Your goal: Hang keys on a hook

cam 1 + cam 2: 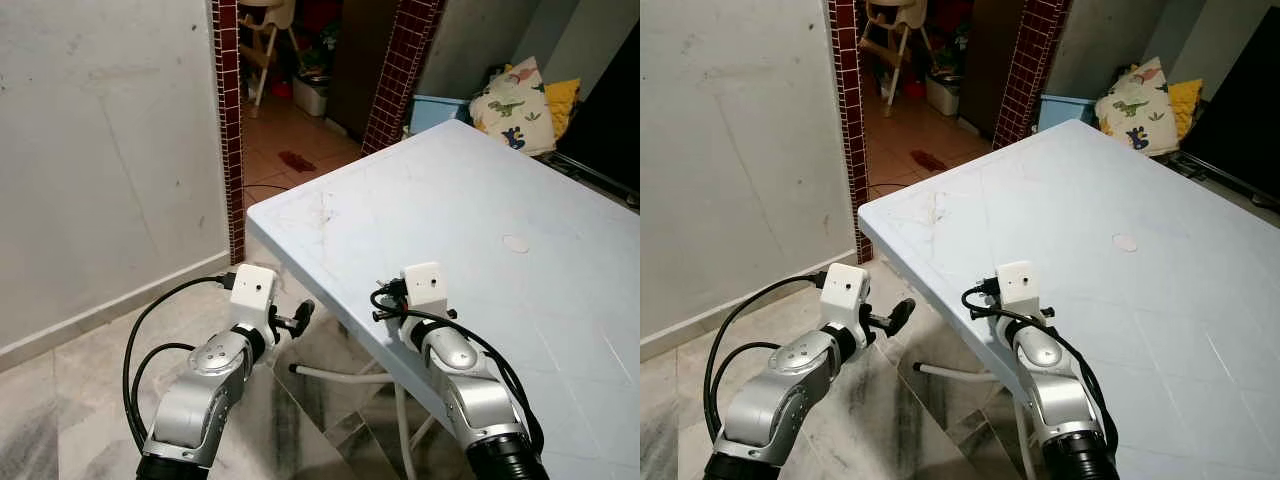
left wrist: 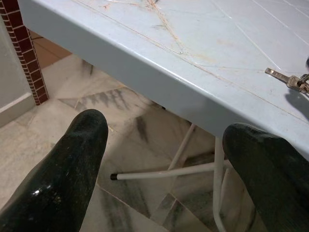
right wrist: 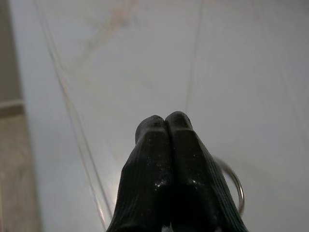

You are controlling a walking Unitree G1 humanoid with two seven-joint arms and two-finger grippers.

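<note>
My right gripper (image 3: pixel 165 121) is shut, low over the left side of the pale blue table (image 1: pixel 480 190). A metal key ring (image 3: pixel 236 186) pokes out from beside its fingers. In the left wrist view a silver key (image 2: pixel 282 77) juts out just above the tabletop. From the head, the right wrist camera box (image 1: pixel 423 284) hides those fingers. My left gripper (image 1: pixel 298 318) is open with nothing between its fingers. It is left of the table's edge, over the floor, and points toward the table.
White table legs (image 2: pixel 178 169) stand under the table on the marbled floor (image 1: pixel 90 360). A white wall (image 1: pixel 100 150) is on the left. Red tiled pillars (image 1: pixel 230 120) frame a doorway beyond. A dinosaur cushion (image 1: pixel 512 105) and a blue bin (image 1: pixel 435 108) sit behind the table.
</note>
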